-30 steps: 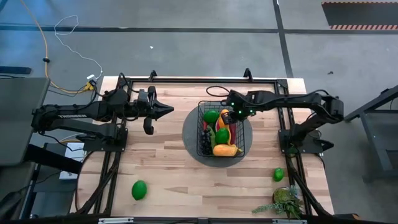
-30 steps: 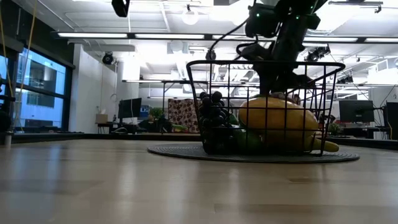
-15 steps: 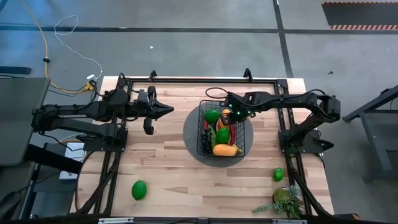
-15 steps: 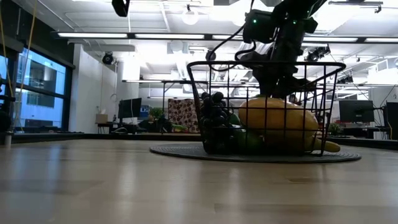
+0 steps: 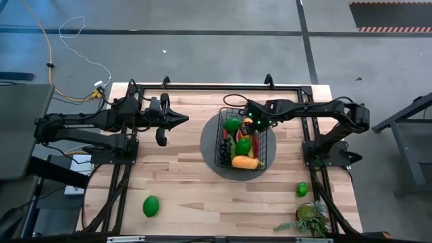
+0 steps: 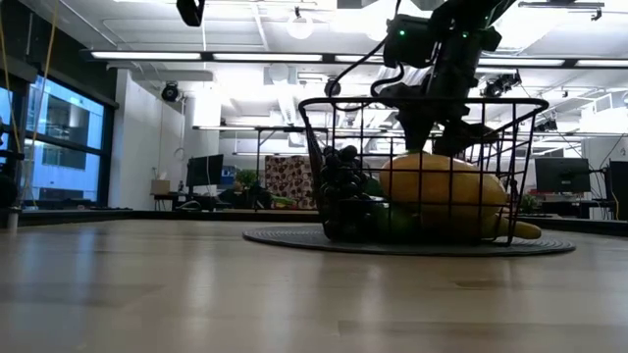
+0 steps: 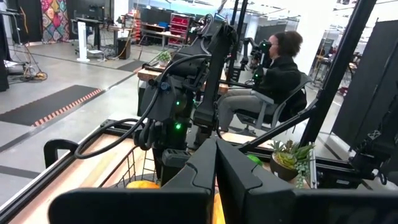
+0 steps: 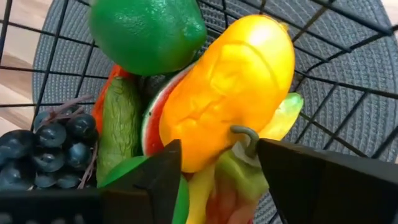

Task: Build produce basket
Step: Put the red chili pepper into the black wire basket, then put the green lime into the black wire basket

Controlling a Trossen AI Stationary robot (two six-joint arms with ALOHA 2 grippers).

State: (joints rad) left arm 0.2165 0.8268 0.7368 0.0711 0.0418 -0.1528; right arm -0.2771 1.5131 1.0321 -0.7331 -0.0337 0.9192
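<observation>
The black wire basket stands on a round dark mat mid-table. It holds produce: a green round fruit, an orange-yellow fruit, a watermelon slice, a cucumber, purple grapes and a pale yellow-green piece with a hooked stalk. My right gripper reaches down into the basket, open, its fingers on either side of that stalked piece. My left gripper hovers shut and level, left of the basket. My right gripper comes from above, slanting down into the basket. One finger stands close against the orange-yellow fruit's lower end. Whether it touches the fruit I cannot tell.
Two green fruits lie loose on the table, one near left and one near right. A leafy plant stands at the near right corner. A person sits beyond the table.
My right gripper has opened inside the basket and stayed low over the produce. The basket and its mat have slid a little toward the table's right edge.
</observation>
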